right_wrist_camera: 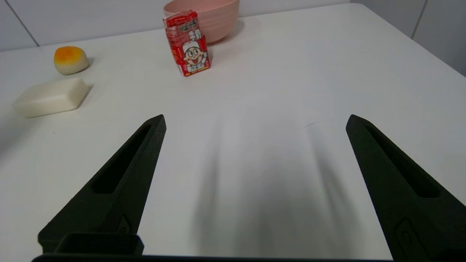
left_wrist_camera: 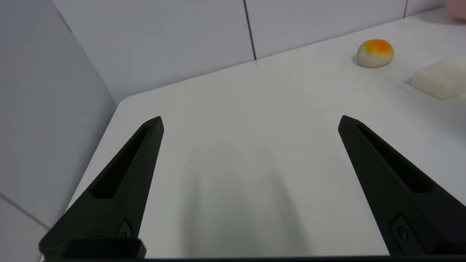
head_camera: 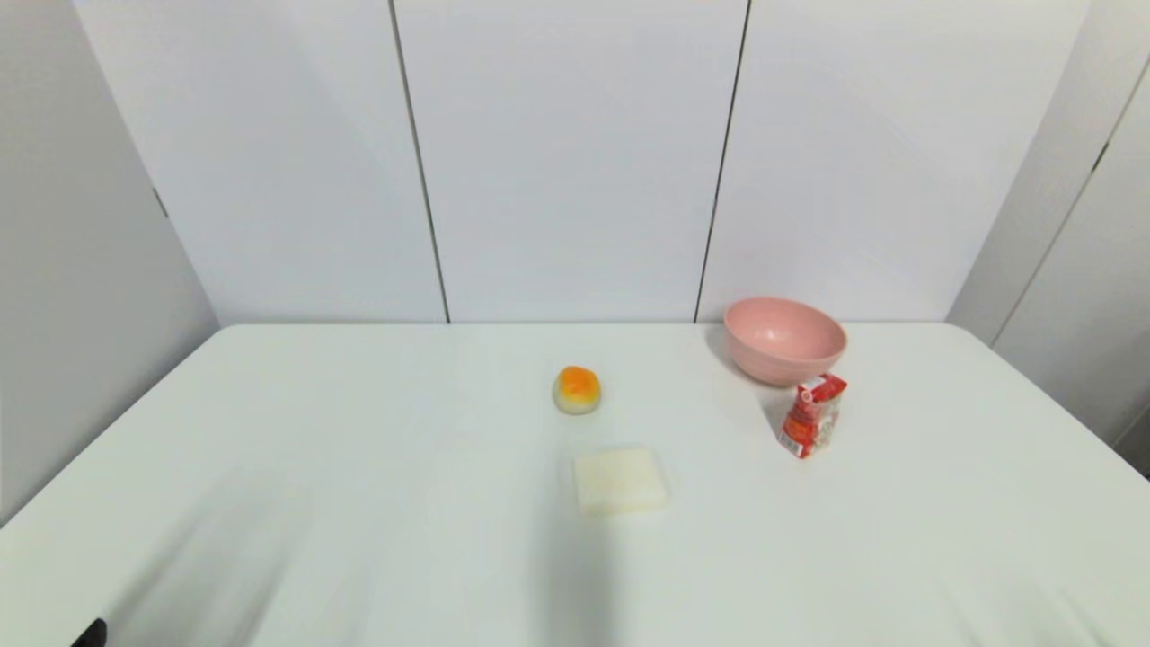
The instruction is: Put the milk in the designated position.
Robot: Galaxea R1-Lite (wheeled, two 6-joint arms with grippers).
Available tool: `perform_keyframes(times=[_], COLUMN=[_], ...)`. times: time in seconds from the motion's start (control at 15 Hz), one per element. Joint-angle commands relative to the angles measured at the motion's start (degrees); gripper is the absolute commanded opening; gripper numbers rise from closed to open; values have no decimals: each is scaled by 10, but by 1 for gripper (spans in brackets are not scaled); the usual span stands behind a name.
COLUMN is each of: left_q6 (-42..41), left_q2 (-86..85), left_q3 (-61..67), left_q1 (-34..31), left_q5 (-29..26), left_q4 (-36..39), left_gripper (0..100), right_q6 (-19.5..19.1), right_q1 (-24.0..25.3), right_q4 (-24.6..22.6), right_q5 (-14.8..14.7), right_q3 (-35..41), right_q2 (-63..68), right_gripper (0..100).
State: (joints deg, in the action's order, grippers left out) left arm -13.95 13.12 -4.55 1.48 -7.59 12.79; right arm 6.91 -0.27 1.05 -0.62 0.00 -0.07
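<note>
Right hand [right_wrist_camera: 255,120] spread; milk [right_wrist_camera: 187,43] apart.

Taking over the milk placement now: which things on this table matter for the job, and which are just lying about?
For the job:
milk, upright beside the pink bowl
right gripper, open, nearest it
bare white table for the placing spot, unmarked

Lying about:
pink bowl
orange-topped bun
white block
left gripper, open, moving

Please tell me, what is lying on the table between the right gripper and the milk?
Nothing. In the right wrist view, only bare table separates the open right gripper from the milk.
</note>
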Motion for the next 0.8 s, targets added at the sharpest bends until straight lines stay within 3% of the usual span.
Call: perform_keyframes(times=[0.07,0.2,0.4,0.6,0.8], left_q6=[-3,2,80,143,143], left_q2=[-132,-132,-132,-132,-132], left_q3=[45,45,45,45,45], left_q1=[-15,-15,-15,-15,-15], left_q5=[12,33,38,77,77], left_q4=[-64,-124,-131,-128,-128], left_gripper=[100,100,100,100,100], right_q6=[0,0,0,1,0], right_q1=[0,0,0,0,0], right_q4=[0,0,0,0,0], right_q5=[0,0,0,0,0], right_q3=[0,0,0,0,0], right_q2=[1,1,1,1,1], right_gripper=[100,100,100,100,100])
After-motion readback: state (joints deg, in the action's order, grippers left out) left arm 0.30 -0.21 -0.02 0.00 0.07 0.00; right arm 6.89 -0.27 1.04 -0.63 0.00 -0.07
